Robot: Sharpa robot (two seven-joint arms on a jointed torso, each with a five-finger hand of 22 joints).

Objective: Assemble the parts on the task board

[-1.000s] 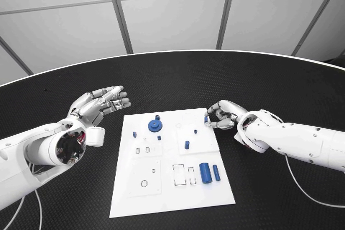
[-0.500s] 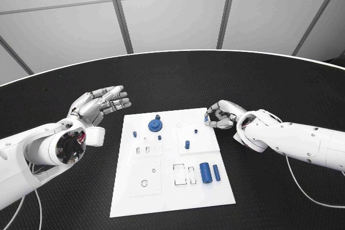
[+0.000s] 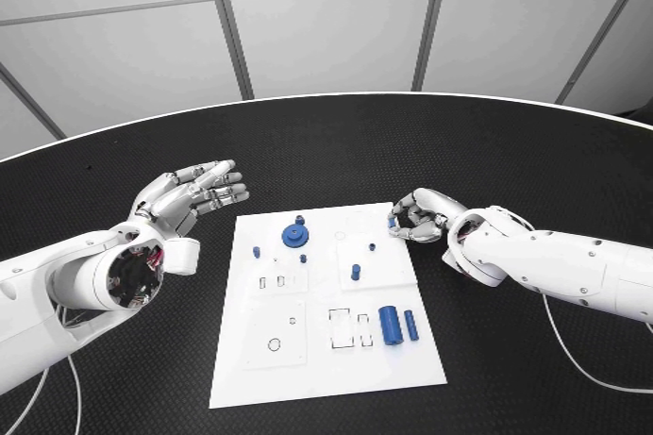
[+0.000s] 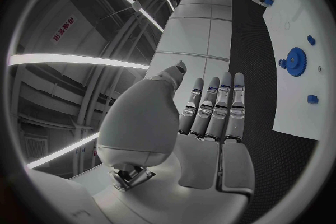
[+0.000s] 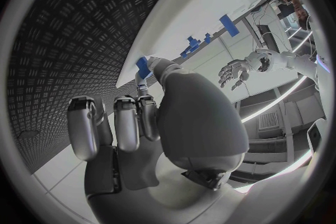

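Observation:
The white task board [image 3: 310,359] lies in the middle of the table. On it are a blue gear [image 3: 293,236], small blue pegs [image 3: 355,272] and two blue cylinders [image 3: 388,324]. My right hand [image 3: 419,218] hovers at the board's far right corner and pinches a small blue part [image 3: 392,225] between thumb and fingers. The right wrist view shows that part [image 5: 143,66] at the fingertips, just over the board's edge [image 5: 175,22]. My left hand [image 3: 191,197] is raised left of the board, fingers straight and apart, holding nothing. In the left wrist view its fingers [image 4: 210,112] point past the gear [image 4: 295,60].
Several empty slots and holes [image 3: 348,329] mark the near half of the board. Black patterned tabletop [image 3: 544,171] surrounds the board. The table's curved far edge [image 3: 326,99] runs behind both hands.

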